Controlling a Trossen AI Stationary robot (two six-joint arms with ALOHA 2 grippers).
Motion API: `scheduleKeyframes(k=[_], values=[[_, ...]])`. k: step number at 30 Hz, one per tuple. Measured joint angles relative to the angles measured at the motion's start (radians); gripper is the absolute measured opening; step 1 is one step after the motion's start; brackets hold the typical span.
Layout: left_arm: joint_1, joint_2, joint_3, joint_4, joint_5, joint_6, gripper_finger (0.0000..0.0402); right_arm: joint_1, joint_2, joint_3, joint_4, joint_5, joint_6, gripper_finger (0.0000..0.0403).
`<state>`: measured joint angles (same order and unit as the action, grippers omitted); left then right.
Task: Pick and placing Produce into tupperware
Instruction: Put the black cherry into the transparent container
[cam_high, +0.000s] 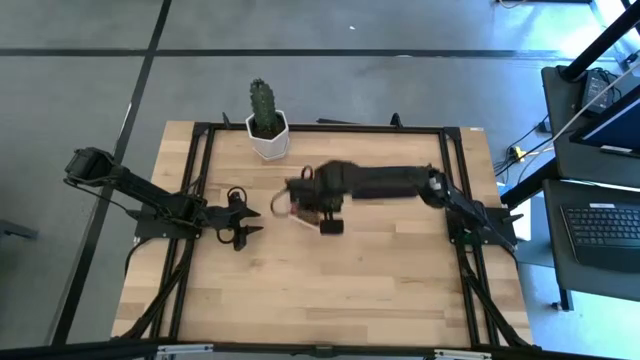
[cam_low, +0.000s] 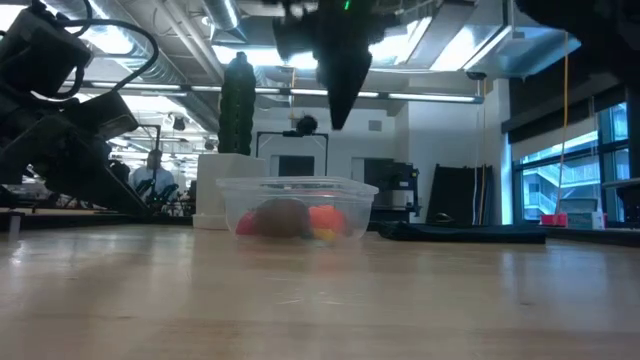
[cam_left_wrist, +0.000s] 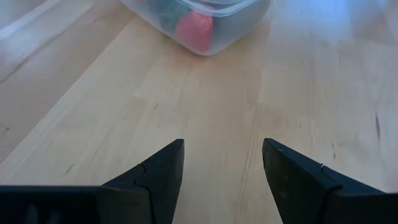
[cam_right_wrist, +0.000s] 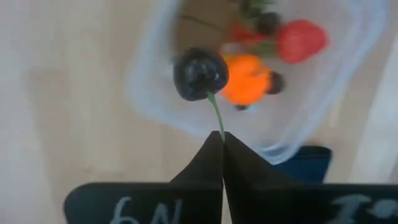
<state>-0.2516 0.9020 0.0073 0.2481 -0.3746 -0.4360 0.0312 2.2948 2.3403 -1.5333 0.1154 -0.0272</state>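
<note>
My right gripper (cam_right_wrist: 222, 140) pinches the green stem of a dark cherry (cam_right_wrist: 200, 73), dangling it over the tupperware (cam_right_wrist: 155, 93) near the table's middle. My left gripper (cam_left_wrist: 222, 165) waits left, fingers apart.

Right gripper (cam_right_wrist: 222, 140) pinched, left gripper (cam_left_wrist: 222, 163) agape.

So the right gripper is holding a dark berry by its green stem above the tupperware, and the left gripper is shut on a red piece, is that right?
Not quite. The left gripper is open and holds nothing, as the left wrist view shows: only bare table lies between its fingers. The rest stands: the right gripper is shut on the green stem of the dark berry, above the tupperware.
</note>
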Motion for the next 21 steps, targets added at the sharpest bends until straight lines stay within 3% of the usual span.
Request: scheduleKeyframes(k=[6, 9, 12, 21], values=[[0.0, 0.0, 0.0, -0.002, 0.0, 0.0, 0.0208, -0.122, 0.001, -0.055, 0.159, -0.009, -0.061, 0.0001], [0.0, 0.0, 0.0, -0.002, 0.0, -0.006, 0.0208, -0.159, 0.002, -0.099, 0.274, -0.089, -0.092, 0.0], [0.0, 0.0, 0.0, -0.002, -0.001, -0.007, 0.0208, -0.179, 0.002, -0.154, 0.336, -0.141, -0.112, 0.0], [0.0, 0.0, 0.0, -0.001, -0.001, -0.007, 0.0208, -0.196, 0.003, -0.322, 0.455, -0.143, -0.117, 0.0002]])
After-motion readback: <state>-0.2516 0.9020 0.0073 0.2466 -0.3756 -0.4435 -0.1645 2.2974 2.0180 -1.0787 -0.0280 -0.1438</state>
